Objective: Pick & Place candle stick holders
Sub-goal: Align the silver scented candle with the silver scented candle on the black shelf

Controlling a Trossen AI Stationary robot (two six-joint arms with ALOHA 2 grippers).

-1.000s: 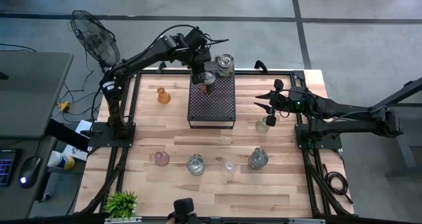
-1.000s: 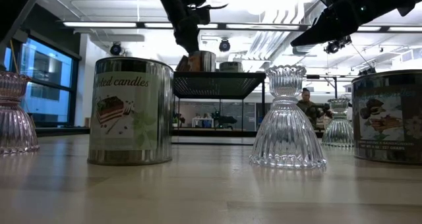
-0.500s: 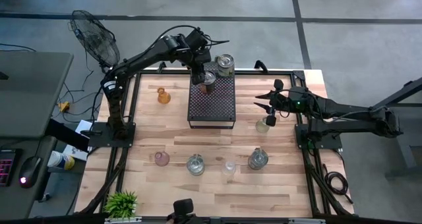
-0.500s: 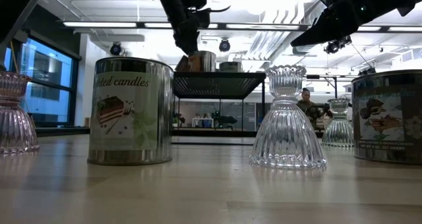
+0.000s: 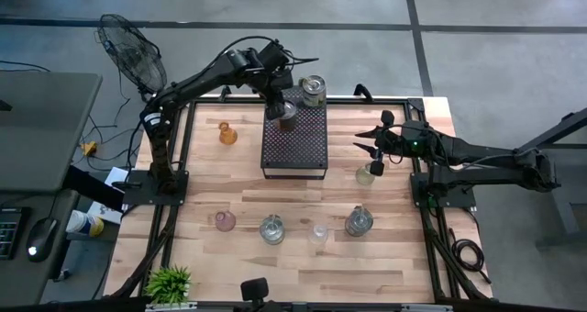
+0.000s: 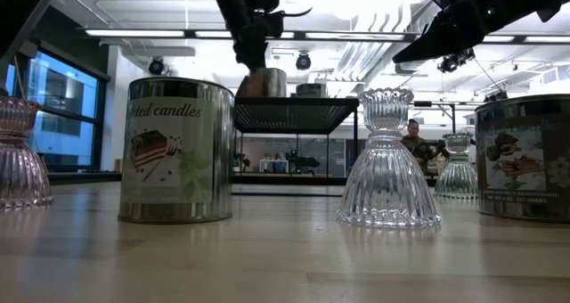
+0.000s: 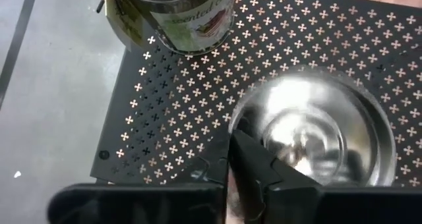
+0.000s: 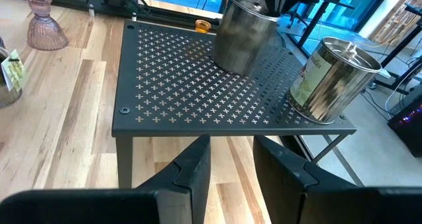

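My left gripper (image 5: pixel 281 99) is shut on an open silver tin (image 5: pixel 286 113) at the far end of the black perforated tray (image 5: pixel 295 151). A labelled tin (image 5: pixel 313 89) stands on the tray's far right corner. My right gripper (image 5: pixel 371 142) is open and empty above the table, right of the tray and above a clear glass holder (image 5: pixel 366 173). An amber holder (image 5: pixel 227 133) stands left of the tray. A pinkish holder (image 5: pixel 225 221), a clear holder (image 5: pixel 318 232) and two more tins (image 5: pixel 271 229) (image 5: pixel 359 222) stand in a row near the front. My left gripper pinches the silver tin's rim (image 7: pixel 239 124), one finger (image 7: pixel 260 165) inside the tin and one (image 7: pixel 210 166) outside. The fingers come from above, pointing down. The tin stands upright with its bottom on the tray (image 6: pixel 294 102).
A small green plant (image 5: pixel 170 283) stands at the table's near left corner. A fan (image 5: pixel 131 53) stands beyond the far left corner. The low view shows a candle tin (image 6: pixel 176 151) and a clear holder (image 6: pixel 388 160) close to the front edge. Bare wood lies between tray and front row.
My left gripper has shifted slightly with the silver tin at the tray's far end. The tin, a little tipped before, now stands level on the tray.
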